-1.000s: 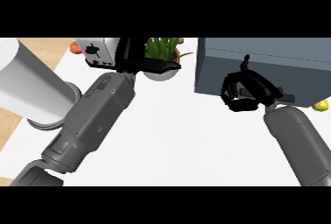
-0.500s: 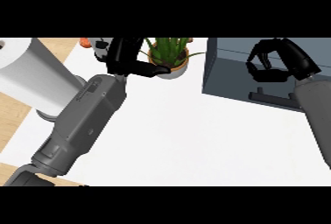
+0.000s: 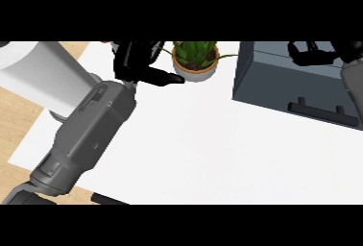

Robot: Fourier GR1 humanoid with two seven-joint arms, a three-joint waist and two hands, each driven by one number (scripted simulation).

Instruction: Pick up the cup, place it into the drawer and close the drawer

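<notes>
**Cup not visible; right hand over the drawer**

Cup: I could not find it anywhere in the head view. If it was held, the right hand (image 3: 317,52) hid it; I could not tell.

Right hand sat at the upper right, over the top of the grey drawer (image 3: 284,77), fingers curled. Whether they curled round the cup or round nothing, the view did not show. Its forearm came down the right edge.

Left hand (image 3: 138,65) sat at the upper left, fingers curled and thumb pointing right toward the potted plant (image 3: 194,61), just beside the pot. I saw nothing clearly held in it.

Working outward: the drawer's front face, with its dark handle (image 3: 320,107), looked toward the bottom of the view, across the white counter (image 3: 212,153). A white cylinder (image 3: 35,72) stood at the far left.

Judgement: the right hand was much the nearer to the drawer, directly above it, while the left was well apart with the plant between. The cup's axis could not be read. Any placement turned on the right hand; the handle lay below it, on the near side.
</notes>
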